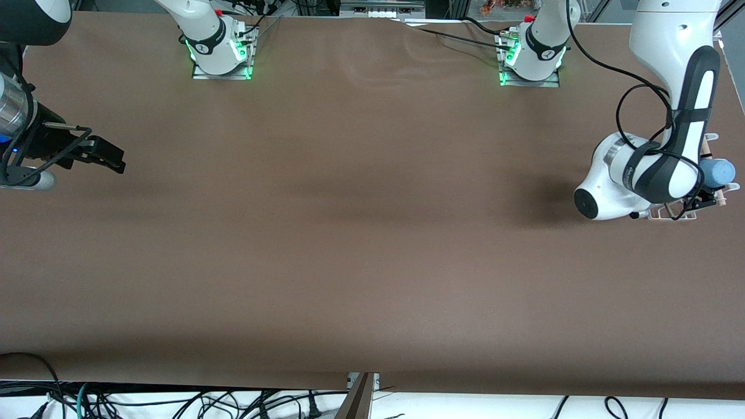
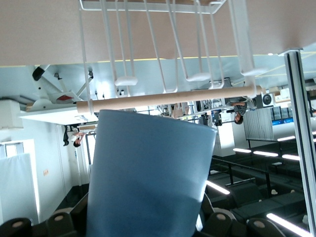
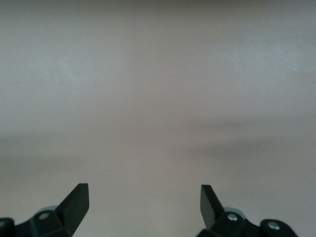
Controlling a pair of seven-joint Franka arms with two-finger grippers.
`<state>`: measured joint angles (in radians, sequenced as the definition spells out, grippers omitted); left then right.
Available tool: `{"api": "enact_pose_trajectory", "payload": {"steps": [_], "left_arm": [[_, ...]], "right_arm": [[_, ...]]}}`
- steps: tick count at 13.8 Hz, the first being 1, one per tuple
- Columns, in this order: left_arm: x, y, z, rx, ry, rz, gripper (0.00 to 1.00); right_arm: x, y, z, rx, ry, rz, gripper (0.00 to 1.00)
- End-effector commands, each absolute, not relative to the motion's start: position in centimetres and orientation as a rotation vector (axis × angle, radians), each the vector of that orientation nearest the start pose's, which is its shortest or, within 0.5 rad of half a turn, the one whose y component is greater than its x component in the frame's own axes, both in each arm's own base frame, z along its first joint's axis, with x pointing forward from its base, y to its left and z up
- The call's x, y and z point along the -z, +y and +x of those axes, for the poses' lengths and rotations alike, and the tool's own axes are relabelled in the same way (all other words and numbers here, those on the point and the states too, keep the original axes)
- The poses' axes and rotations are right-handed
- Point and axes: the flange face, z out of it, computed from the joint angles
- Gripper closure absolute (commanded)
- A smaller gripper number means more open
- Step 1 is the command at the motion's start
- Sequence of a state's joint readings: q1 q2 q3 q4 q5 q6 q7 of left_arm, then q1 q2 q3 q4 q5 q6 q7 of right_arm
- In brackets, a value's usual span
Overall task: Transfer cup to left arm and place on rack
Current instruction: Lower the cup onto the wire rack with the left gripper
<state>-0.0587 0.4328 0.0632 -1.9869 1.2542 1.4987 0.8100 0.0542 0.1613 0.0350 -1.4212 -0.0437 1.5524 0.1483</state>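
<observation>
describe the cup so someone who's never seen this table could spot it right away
Look to the left arm's end of the brown table, where the left arm bends down over a small white wire rack. The cup is there, gripped in the left end effector and lying on its side by the rack's wooden dowel. It is the only light-blue thing there: a plain tapered tumbler without a handle.

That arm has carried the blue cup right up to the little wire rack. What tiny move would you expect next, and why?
Probably a short push forward, easing the cup over a peg. The left tool is shut on the cup at the rack, its rim just short of the wooden dowel. The right tool waits open over bare table at its own end.
</observation>
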Motion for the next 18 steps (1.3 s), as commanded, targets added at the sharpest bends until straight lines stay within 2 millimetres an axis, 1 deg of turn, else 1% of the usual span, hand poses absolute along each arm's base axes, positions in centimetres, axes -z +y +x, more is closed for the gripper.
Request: {"api": "enact_pose_trajectory", "payload": {"steps": [1,3,4,5,8,12,16,18], "left_arm": [[-27.6,12.8,53.9,-1.313,1.184,-1.498,1.0],[-26.4,13.7,53.2,-1.259,1.167,-1.472,1.0],[-26.2,14.6,53.0,-1.243,1.157,-1.493,1.0],[-26.0,14.9,52.9,-1.228,1.156,-1.506,1.0],[-25.5,14.8,52.8,-1.224,1.158,-1.498,1.0],[-24.2,14.8,52.8,-1.189,1.146,-1.51,1.0],[-23.6,14.7,52.6,-1.18,1.129,-1.517,1.0],[-23.7,14.8,52.7,-1.176,1.13,-1.507,1.0]], "right_arm": [[-60.4,4.4,59.4,-0.054,0.066,-3.196,0.0],[-60.6,4.3,59.4,-0.047,0.059,-3.196,0.0],[-60.7,4.3,59.4,-0.045,0.049,-3.196,0.0],[-60.7,4.3,59.4,-0.045,0.046,-3.196,0.0],[-60.7,4.1,59.4,-0.043,0.046,-3.196,0.0],[-60.8,4.3,59.4,-0.041,0.034,-3.196,0.0],[-60.8,4.3,59.4,-0.041,0.034,-3.196,0.0],[-60.8,4.3,59.4,-0.041,0.034,-3.196,0.0]]}}
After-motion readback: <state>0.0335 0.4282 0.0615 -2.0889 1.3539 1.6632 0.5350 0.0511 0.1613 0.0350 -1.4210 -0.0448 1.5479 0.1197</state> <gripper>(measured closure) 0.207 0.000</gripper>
